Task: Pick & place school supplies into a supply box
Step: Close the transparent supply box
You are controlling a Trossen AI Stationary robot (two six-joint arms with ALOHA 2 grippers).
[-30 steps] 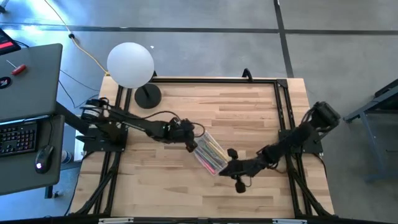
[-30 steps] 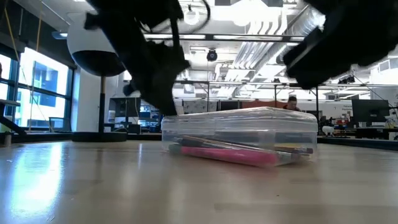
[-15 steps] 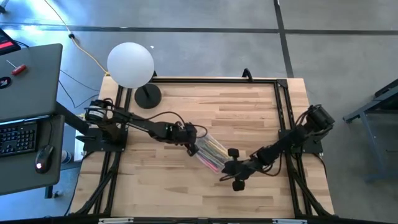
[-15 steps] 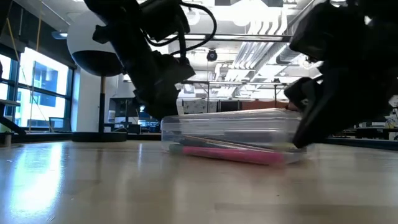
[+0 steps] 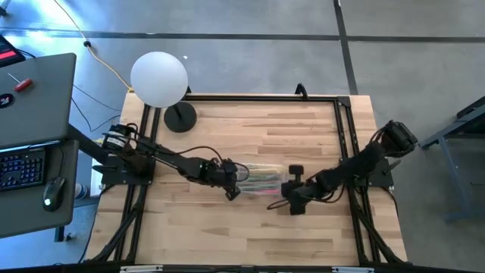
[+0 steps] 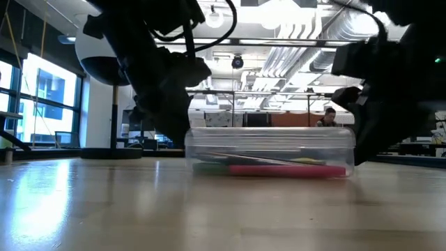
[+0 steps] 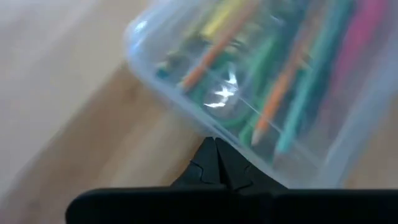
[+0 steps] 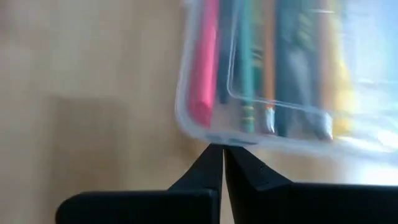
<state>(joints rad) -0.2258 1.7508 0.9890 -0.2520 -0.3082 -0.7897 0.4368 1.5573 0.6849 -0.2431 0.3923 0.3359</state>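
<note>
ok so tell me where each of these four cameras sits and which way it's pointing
High view: overhead, straight down on the table; both arms show, left end effector and right end effector at opposite ends of the supply box.
Low view: table height, level across into the room; arms enter from above, flanking the box.
Left wrist view: on the left arm, facing the box end past its shut fingers.
Right wrist view: likewise, the other end.
Shared: both wrist views show the pencils inside.

Clear glossy plastic supply box [image 6: 270,143]; pale wood-grain table [image 5: 250,227], slight sheen
</note>
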